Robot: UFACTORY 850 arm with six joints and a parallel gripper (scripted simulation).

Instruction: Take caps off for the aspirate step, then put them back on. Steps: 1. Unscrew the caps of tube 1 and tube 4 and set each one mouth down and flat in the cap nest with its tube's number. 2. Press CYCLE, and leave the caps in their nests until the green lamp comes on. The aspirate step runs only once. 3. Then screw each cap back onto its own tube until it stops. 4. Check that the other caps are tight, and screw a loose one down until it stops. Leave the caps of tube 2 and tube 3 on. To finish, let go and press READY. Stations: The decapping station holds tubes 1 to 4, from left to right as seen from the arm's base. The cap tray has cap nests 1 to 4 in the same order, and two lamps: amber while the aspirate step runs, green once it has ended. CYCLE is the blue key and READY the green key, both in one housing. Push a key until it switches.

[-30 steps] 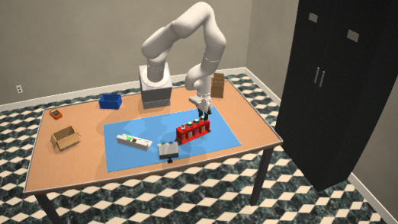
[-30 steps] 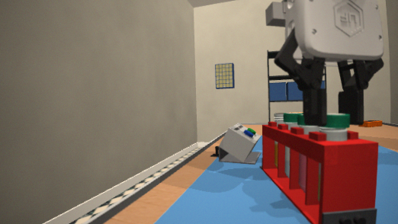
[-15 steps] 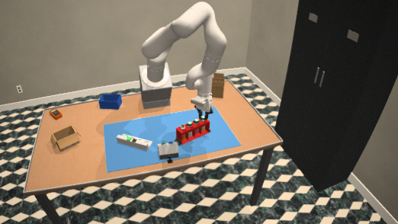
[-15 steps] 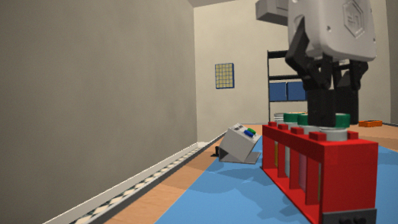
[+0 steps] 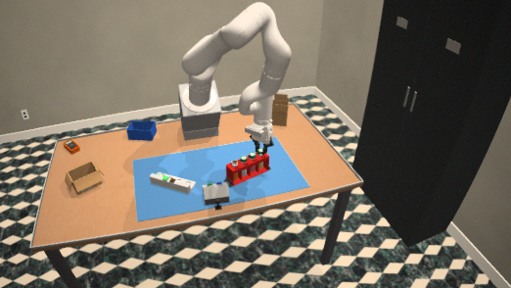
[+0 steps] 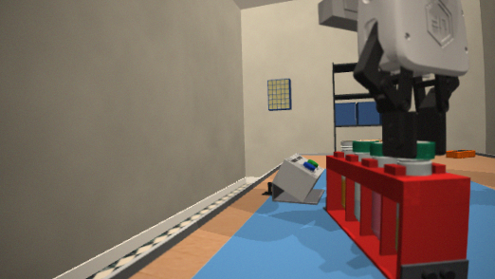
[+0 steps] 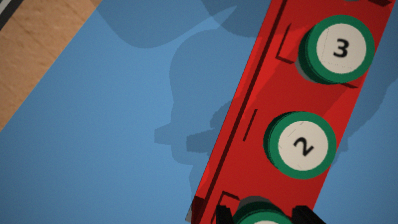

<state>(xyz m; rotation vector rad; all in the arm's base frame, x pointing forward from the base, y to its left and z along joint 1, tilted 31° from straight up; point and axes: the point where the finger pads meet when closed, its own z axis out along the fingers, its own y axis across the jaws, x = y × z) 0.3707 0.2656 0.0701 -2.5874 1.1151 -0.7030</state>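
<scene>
Blue mat (image 5: 152,201) (image 6: 251,247) (image 7: 100,160), green nearest-end cap (image 5: 260,152) (image 6: 426,150) (image 7: 263,219) between fingers of gripper (image 5: 261,149) (image 6: 416,153) (image 7: 265,215)

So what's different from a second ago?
The gripper has turned slightly, and its fingers have closed in, taking hold of the green cap on tube 1. The red rack and key housing stayed put.
</scene>
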